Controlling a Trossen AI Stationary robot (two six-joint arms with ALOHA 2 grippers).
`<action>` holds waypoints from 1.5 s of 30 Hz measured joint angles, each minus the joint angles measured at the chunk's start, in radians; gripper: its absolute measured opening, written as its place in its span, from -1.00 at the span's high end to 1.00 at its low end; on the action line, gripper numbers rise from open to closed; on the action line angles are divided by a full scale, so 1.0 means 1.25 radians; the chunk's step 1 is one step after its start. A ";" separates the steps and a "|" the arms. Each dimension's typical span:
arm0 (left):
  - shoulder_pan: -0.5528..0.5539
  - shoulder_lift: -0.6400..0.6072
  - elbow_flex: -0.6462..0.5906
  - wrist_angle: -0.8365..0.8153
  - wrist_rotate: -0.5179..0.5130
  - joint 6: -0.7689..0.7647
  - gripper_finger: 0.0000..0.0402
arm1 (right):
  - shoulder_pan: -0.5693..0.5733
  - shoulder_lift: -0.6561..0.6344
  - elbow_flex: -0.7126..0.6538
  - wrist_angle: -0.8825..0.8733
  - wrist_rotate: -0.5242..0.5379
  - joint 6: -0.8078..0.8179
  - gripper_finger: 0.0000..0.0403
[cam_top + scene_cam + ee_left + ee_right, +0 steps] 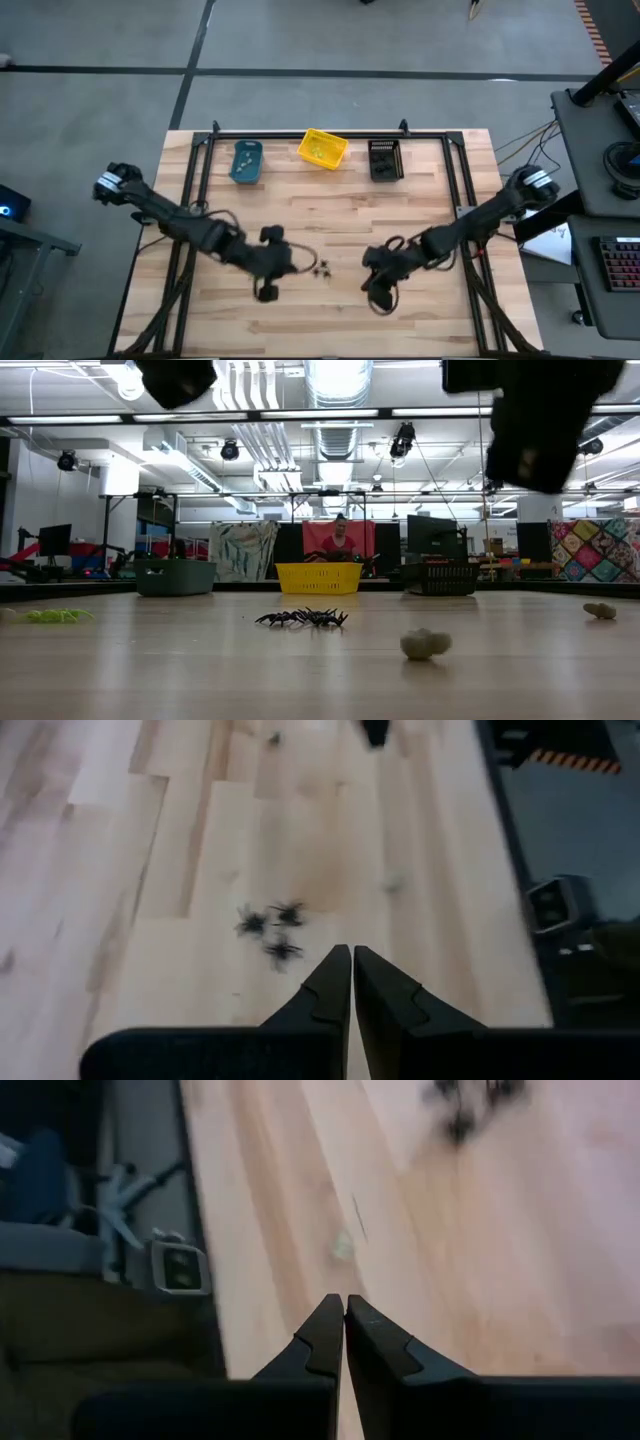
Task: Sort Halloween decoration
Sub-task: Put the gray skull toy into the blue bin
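Hovering above the middle of the pale wooden slatted table (330, 215), both dark arms were seen from above, reaching inward from opposite sides. The left gripper (351, 960) was held just short of a small cluster of tiny black spidery trinkets (270, 928), with its two dark fingers pressed together and nothing caught between them. The right gripper (344, 1308) was likewise seen with its jaws together and empty, poised over bare planks near the table's edge.

The black trinkets (322, 269) were found lying on the wood between the two grippers, closer to the left one, and apart from both. In the low view they (303, 618) were shown as a low tangle of legs resting flat on the table. A small pale lump (425, 644) was seen lying nearer the camera, another pale piece (600, 610) far off to one side, and a yellow-green wispy piece (55, 616) at the opposite side.

Along the far edge three bins were lined up: a teal tub (246, 161), a yellow plastic basket (322, 149) and a black slotted crate (385, 159). A person (340, 538) was visible in the room behind the yellow basket.
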 joint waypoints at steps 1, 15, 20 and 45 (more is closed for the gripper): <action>-0.025 -0.004 0.000 0.001 -0.026 -0.019 1.00 | 0.010 0.021 0.003 -0.001 0.000 0.010 0.96; -0.228 -0.012 0.007 0.037 -0.260 -0.193 1.00 | 0.077 0.301 0.223 -0.014 0.079 -0.179 0.95; -0.253 -0.011 0.007 0.038 -0.266 -0.209 1.00 | 0.077 0.367 0.313 -0.074 0.119 -0.256 0.86; -0.266 -0.010 0.007 0.032 -0.268 -0.212 1.00 | 0.058 0.439 0.421 -0.181 0.264 -0.324 0.24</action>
